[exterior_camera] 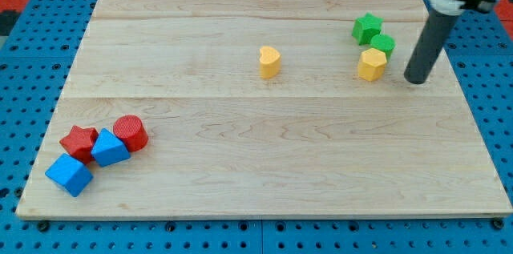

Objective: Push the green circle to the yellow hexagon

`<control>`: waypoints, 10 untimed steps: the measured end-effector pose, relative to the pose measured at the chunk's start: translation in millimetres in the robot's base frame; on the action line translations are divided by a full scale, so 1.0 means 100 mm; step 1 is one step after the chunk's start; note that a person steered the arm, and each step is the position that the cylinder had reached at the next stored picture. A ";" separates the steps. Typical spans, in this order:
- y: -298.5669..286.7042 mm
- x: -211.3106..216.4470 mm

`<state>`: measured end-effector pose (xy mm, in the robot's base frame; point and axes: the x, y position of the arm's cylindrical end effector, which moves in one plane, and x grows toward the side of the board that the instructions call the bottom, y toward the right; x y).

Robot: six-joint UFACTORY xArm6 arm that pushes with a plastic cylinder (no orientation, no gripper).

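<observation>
Look at your tool: it is a plain dark rod with no jaws to spread or press, and my tip (416, 80) rests on the desk (264, 158), holding nothing, just right of the yellow hexagon (372, 64) without touching it. Its upper part is cut off by the view's top. You'll see the green circle (383, 43) partly hidden behind the hexagon, touching it, below the green star (367, 27).

You had eight blocks to work with: two green, a star (367, 27) and a circle (383, 44); two yellow, a hexagon (372, 64) and a heart (269, 61); two red (79, 143) (130, 133); and two blue (109, 148) (69, 175).
</observation>
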<state>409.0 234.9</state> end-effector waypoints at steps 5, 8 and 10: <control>-0.35 0.10; -0.96 -0.73; -1.10 -0.58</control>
<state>351.4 124.6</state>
